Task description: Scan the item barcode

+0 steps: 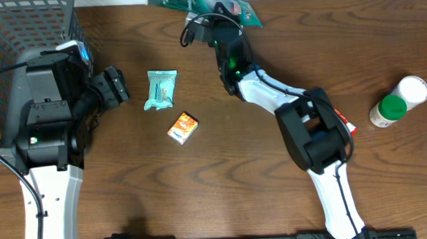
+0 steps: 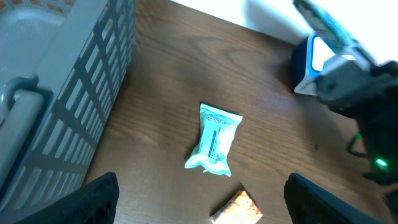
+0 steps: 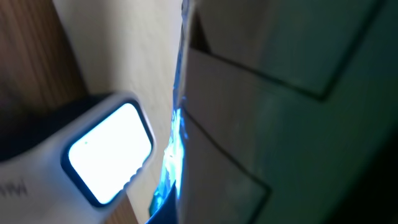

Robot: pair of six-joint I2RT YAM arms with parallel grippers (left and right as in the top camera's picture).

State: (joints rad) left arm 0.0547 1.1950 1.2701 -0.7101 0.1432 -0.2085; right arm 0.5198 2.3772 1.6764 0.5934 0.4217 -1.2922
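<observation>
A green printed pack (image 1: 206, 0) hangs at the table's far edge, and my right gripper (image 1: 217, 23) is shut on its edge. In the right wrist view the pack (image 3: 280, 93) fills the right side. Its thin edge glows blue beside the white scanner (image 3: 109, 152), whose window is lit. The left wrist view shows the scanner (image 2: 314, 57) under the pack (image 2: 329, 28). My left gripper (image 1: 116, 86) is open and holds nothing, its fingers (image 2: 93, 199) wide apart above the wood. A teal sachet (image 1: 161, 89) and a small orange box (image 1: 183, 128) lie to its right.
A grey plastic basket (image 1: 18, 31) fills the far left corner. A white bottle with a green cap (image 1: 396, 104) lies at the right. A red and white item (image 1: 345, 125) shows beside the right arm. A black cable (image 1: 187, 31) loops near the scanner.
</observation>
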